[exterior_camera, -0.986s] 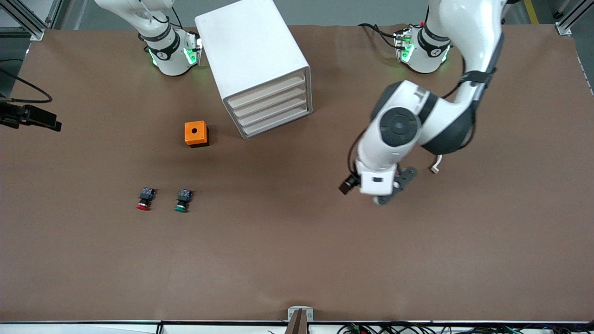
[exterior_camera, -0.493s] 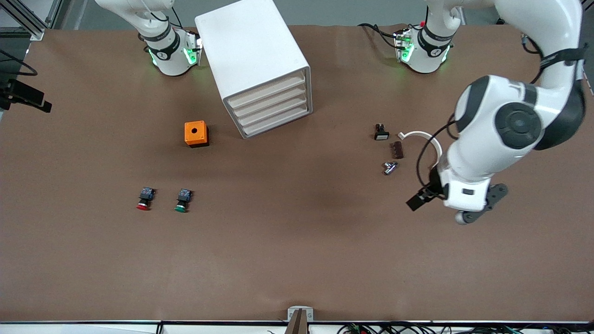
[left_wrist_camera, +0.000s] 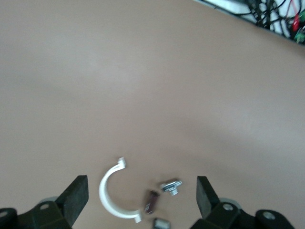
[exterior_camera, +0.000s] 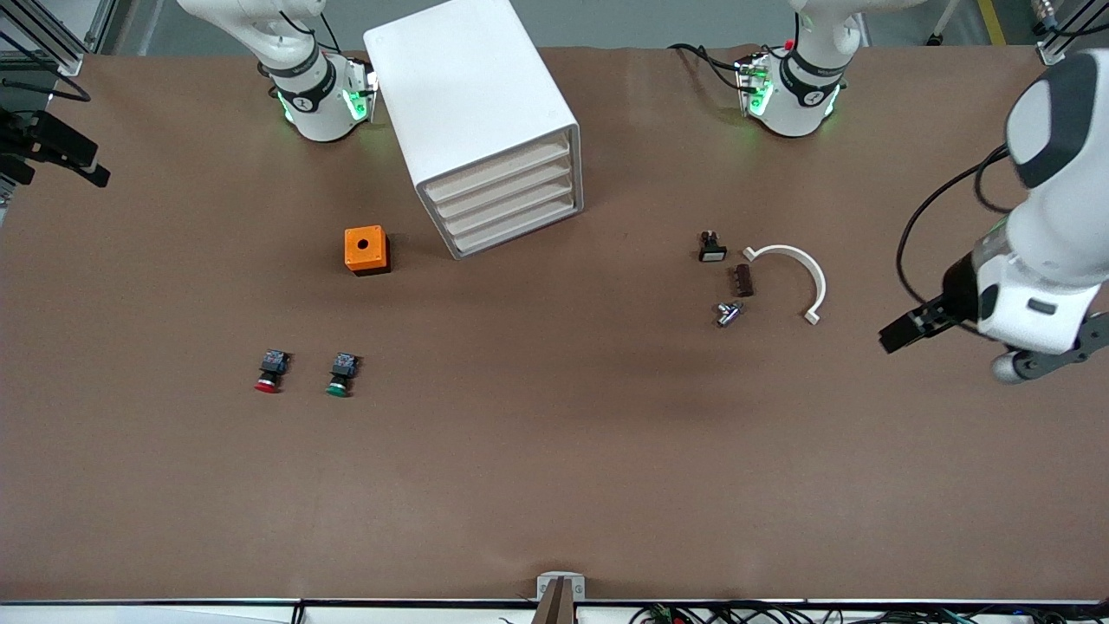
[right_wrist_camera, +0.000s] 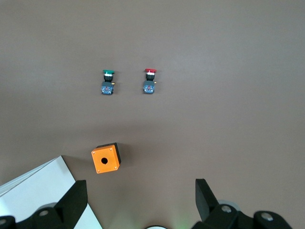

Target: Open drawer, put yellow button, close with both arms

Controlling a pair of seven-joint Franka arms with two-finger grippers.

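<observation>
The white cabinet (exterior_camera: 475,104) stands near the right arm's base, with all four drawers (exterior_camera: 507,196) shut; its corner shows in the right wrist view (right_wrist_camera: 38,193). No yellow button is in view. My left gripper (left_wrist_camera: 142,195) is open and empty, up in the air over bare table at the left arm's end; its hand shows in the front view (exterior_camera: 1031,316). My right gripper (right_wrist_camera: 142,195) is open and empty, high over the table near its own base. A black part of its hand (exterior_camera: 54,149) shows at the front view's edge.
An orange box with a hole (exterior_camera: 366,250) sits beside the cabinet. A red-capped button (exterior_camera: 269,371) and a green-capped button (exterior_camera: 340,374) lie nearer the camera. A white half-ring (exterior_camera: 793,269), a brown piece (exterior_camera: 743,280), a bolt (exterior_camera: 728,313) and a small black part (exterior_camera: 711,247) lie toward the left arm's end.
The left arm has swung from over the table's middle toward its own end, uncovering the half-ring and small parts. The right hand's black part has shifted toward the robots' side.
</observation>
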